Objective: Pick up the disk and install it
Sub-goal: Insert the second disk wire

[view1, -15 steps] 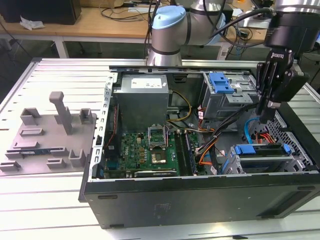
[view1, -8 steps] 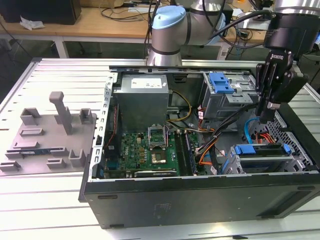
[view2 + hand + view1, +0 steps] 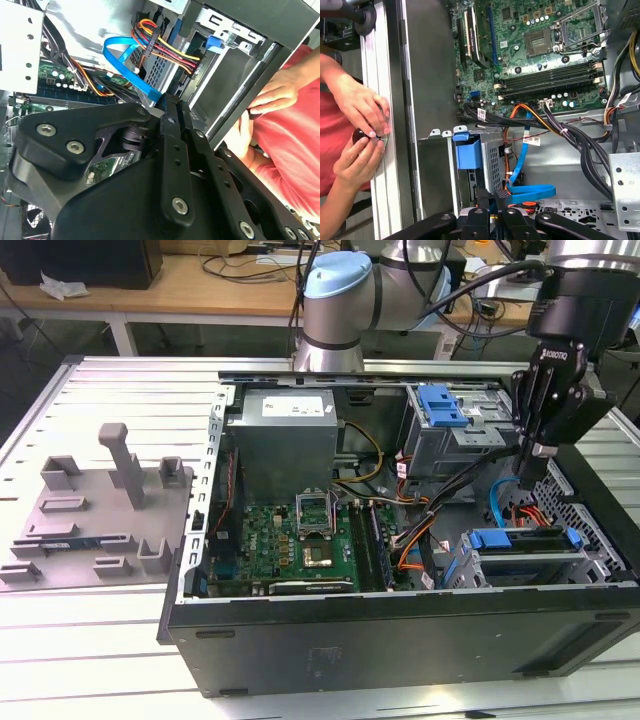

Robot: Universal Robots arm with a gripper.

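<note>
One disk (image 3: 520,540) is at issue. It lies flat in the drive bay at the near corner of the open case (image 3: 400,640), directly beneath the end effector (image 3: 528,475), and by the look of it already seated in the bay rather than waiting to be lifted. Its blue bracket faces up. Its long axis runs across the exterior view from left to right, crosswise to the end effector's downward reach, with the fingers hanging over the half toward the exterior view's right. A clear gap separates fingertips and bracket; they do not touch.

The end effector points down at a slant and its fingers are drawn together, as both wrist views also suggest. A blue cable (image 3: 122,65) loops up from the bay and ends right at the fingertips in the second wrist view. Its end is pinched between them.

Beside the disk, orange and red wires (image 3: 520,512) rise between bay and end effector. Farther out from the end effector, toward the exterior view's left, sit the motherboard (image 3: 300,535) and, beyond it, the grey box (image 3: 285,435). A blue clip (image 3: 440,405) tops the upper cage, behind and to the side of the end effector.

Outside the case wall, close to the end effector, a person's hands (image 3: 362,107) work at the edge of the tabletop (image 3: 100,640).
</note>
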